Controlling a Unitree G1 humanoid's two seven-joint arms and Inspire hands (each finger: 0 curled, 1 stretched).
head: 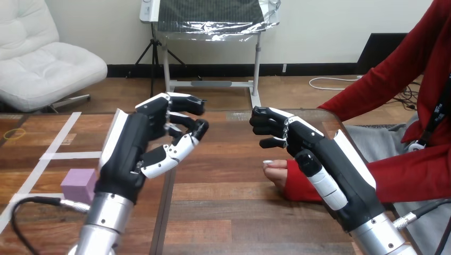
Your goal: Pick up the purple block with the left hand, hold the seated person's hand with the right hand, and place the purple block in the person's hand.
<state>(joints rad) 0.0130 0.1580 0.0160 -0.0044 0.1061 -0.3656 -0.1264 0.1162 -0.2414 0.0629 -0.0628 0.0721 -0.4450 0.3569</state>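
- On the wooden table (223,212), near its left edge, we found the purple block (77,183) lying flat, just beside the left forearm (106,212) and apart from both hands.
- Above the table's middle we saw the left hand (133,154) raised, its fingers loosely bent and released, grasping nothing.
- Toward the right side, the right hand (330,164) hung with its fingers likewise loosely bent, enclosing nothing.
- Beneath its thumb we noted the person's hand (275,174), resting on the table at the end of a red sleeve (404,175); whether the two touched we could not tell.
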